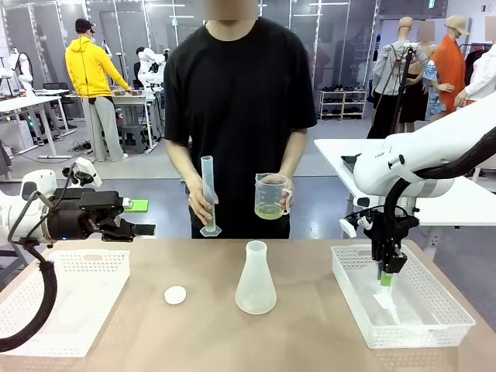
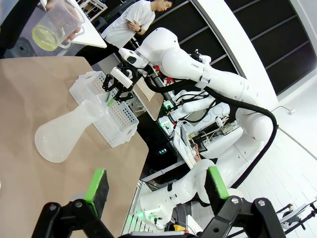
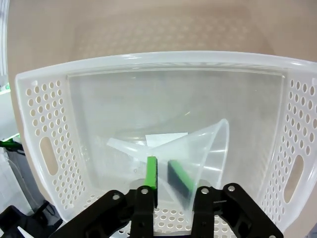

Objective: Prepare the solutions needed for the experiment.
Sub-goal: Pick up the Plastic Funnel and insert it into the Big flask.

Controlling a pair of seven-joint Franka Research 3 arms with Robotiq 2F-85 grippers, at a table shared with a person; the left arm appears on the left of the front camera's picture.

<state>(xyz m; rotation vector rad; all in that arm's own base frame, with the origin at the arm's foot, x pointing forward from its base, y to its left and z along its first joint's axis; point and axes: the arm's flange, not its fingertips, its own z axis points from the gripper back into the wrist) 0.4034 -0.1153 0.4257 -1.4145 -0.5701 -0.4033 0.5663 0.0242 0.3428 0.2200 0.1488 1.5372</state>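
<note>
Yellow-green solutions (image 1: 270, 211) sit in a beaker (image 1: 272, 187) well apart from the right pincer (image 1: 385, 282).

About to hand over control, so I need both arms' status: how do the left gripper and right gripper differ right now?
The left gripper is open and holds nothing; the right gripper is shut on the clear funnel. The left gripper points sideways above the table; the right gripper points down into the right basket. Both are black with green pads.
</note>
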